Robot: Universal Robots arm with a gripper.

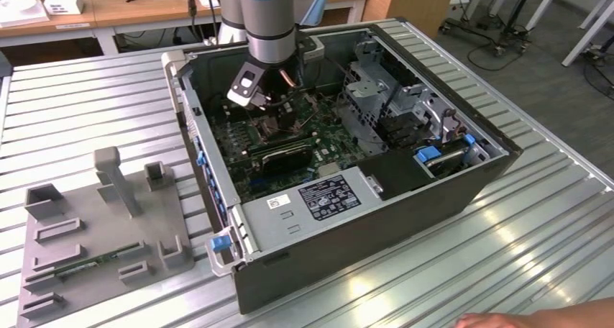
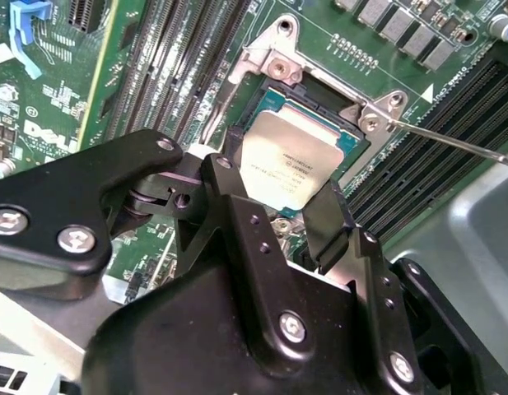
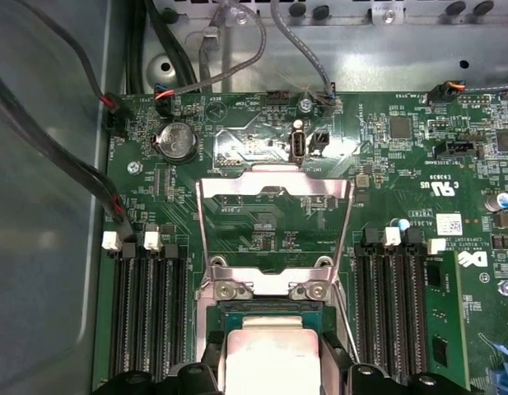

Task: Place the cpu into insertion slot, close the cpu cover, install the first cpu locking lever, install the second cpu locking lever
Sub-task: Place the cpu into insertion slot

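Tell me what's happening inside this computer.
The robot arm's gripper is down inside the open computer case, closed on the processor chip right at its socket on the green board. Whether the chip is fully seated cannot be told. The metal cover frame is flipped open, lying back over the board, and a thin locking lever stands free beside the socket.

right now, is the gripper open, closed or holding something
Gripper: closed on the chip, holding it at the socket.
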